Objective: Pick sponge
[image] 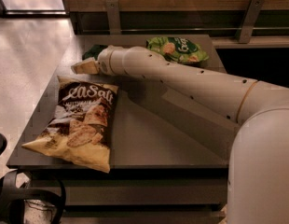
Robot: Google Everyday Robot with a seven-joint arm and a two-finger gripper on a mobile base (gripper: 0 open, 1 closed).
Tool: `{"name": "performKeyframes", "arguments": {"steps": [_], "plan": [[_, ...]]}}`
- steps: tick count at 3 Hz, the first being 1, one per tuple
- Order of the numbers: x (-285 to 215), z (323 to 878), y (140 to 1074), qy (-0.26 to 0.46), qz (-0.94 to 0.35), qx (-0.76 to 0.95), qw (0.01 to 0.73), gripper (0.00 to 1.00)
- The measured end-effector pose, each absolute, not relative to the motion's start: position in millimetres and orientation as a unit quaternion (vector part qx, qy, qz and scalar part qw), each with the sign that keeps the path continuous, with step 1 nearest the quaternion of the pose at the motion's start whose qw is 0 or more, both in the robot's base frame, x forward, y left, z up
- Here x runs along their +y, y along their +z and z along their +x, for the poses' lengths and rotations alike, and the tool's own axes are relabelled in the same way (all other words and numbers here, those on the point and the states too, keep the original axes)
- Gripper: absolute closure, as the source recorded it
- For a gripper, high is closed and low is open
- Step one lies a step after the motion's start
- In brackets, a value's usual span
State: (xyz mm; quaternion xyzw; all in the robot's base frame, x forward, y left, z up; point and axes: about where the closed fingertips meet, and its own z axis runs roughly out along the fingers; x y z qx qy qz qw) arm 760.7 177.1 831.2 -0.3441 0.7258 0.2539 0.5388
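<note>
Gripper (84,67) over table (149,139) left edge; sponge (92,52) just behind.

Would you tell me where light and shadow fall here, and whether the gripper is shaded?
Camera view: strong glare on the floor at upper left; the arm shades the table beneath it; the gripper, at the table's far-left edge beside the sponge, is lit.
</note>
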Motion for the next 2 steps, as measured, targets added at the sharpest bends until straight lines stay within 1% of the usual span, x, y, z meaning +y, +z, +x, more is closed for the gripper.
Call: {"name": "performKeyframes", "arguments": {"steps": [1,2], "plan": [[179.0,760.2,830.6,0.255,-0.345,0.726,0.538,0.36],[181.8,759.4,829.8,0.256,-0.346,0.725,0.537,0.69]]}}
